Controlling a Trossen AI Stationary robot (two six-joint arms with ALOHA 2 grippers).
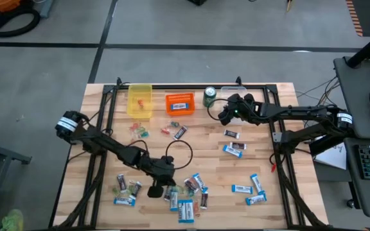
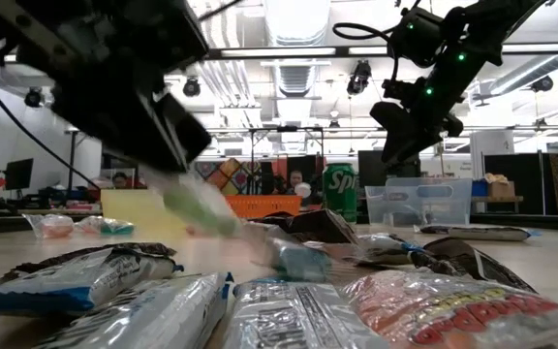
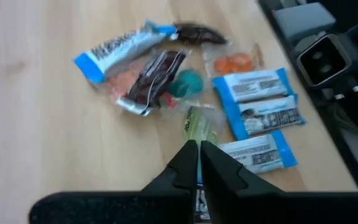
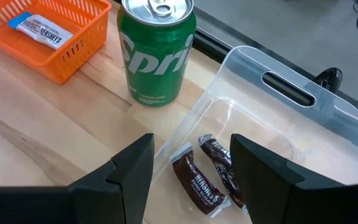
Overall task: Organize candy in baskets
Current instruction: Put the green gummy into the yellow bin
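Three baskets along the far edge, yellow bin (image 1: 139, 100), orange bin (image 1: 179, 103) holding one blue-and-white bar (image 4: 40, 30), clear bin (image 4: 272, 134) holding two dark mini bars (image 4: 210, 177); left gripper (image 3: 198, 163) pinched together over the near candy pile (image 1: 185, 192), catch unclear; right gripper (image 4: 191, 165) spread above clear bin.

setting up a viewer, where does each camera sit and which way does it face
High: overhead, slanting down on the wooden slatted table; both arms show.
Low: table height, across candy into the room.
Left wrist: over wrapped candy, shut left claw.
Right wrist: over the clear plastic bin, open right claw.
Shared: the green soda can.
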